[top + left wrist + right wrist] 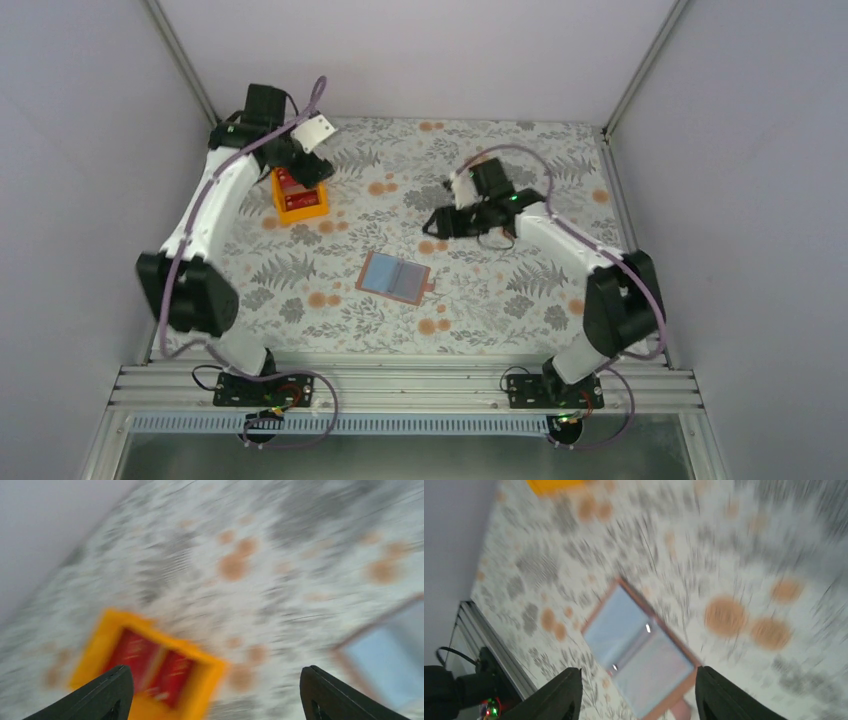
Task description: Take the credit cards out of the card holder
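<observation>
The card holder [396,278] lies spread open, lining up, mid-worktop nearer the near edge, exposing its pockets; red credit cards [297,184] rest collected in the orange tray [303,211] toward the far-left corner, left fingers [106,694] released above it; right fingers [562,695] apart, grasping nothing

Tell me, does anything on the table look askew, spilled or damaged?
Nothing looks spilled or damaged. Only the tan-brown wallet with blue lining lies open, skewed to the table edges; red cards sit in the orange plastic tray.
</observation>
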`<state>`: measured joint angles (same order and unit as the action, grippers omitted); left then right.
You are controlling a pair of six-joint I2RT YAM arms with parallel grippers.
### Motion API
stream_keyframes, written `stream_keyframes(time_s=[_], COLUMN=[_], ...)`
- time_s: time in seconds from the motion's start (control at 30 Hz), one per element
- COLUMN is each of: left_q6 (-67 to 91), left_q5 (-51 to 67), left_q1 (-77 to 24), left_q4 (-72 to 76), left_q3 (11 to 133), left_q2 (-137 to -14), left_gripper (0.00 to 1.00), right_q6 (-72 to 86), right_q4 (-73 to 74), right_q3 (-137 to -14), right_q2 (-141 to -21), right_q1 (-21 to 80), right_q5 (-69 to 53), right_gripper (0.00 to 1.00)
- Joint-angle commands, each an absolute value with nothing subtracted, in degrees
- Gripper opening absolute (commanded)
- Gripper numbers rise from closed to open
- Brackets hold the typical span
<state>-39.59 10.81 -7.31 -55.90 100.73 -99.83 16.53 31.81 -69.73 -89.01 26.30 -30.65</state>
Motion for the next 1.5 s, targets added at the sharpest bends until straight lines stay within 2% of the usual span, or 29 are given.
stream_keyframes(time_s=[0.0,0.1,0.27,0.37,0.5,0.8,1.03,1.17,1.3,1.37,1.47], left_q6=[-23.26,-16.90,-6.98,-1.12,3.47,10.31,8.91,8.11,7.47,7.39,7.30], left_q5=[38.06,43.85,45.98,45.70,49.01,51.76,53.80,55.55,56.30,56.54,57.39], left_q1=[-9.66,-10.23,-10.47,-10.48,-10.46,-10.99,-12.69,-13.49,-13.97,-14.23,-14.71], left_q4=[-52.84,-48.88,-37.35,-31.62,-28.57,-20.09,-18.31,-18.20,-18.30,-18.18,-18.45], left_q3=[83.88,74.76,58.95,51.86,50.03,42.33,44.30,45.70,46.58,46.60,47.26], left_q2=[-92.63,-91.32,-88.99,-87.93,-90.42,-95.70,-101.12,-102.64,-103.44,-103.78,-104.49], left_gripper=[0.84,0.88,1.00,1.00,1.00,1.00,1.00,0.99,0.83,0.76,0.74], right_q6=[22.52,25.62,29.12,30.42,30.56,29.53,29.07,28.99,28.86,28.98,28.52], right_q4=[27.13,23.66,19.17,18.53,18.80,16.70,11.25,10.33,11.18,11.25,12.10], right_q3=[-62.58,-58.84,-55.24,-54.60,-55.12,-57.25,-60.49,-62.48,-64.32,-64.63,-65.56], right_q2=[-91.94,-92.79,-97.01,-99.02,-101.41,-105.82,-109.40,-110.67,-111.67,-112.23,-113.07], right_q1=[31.81,34.55,38.04,38.14,38.14,37.86,37.70,37.68,37.57,37.45,37.23], right_q5=[-30.88,-31.21,-32.05,-30.31,-27.83,-30.45,-40.60,-42.27,-41.48,-41.78,-42.51], right_gripper=[0.57,0.55,0.51,0.50,0.53,0.54,0.50,0.46,0.36,0.27,0.09])
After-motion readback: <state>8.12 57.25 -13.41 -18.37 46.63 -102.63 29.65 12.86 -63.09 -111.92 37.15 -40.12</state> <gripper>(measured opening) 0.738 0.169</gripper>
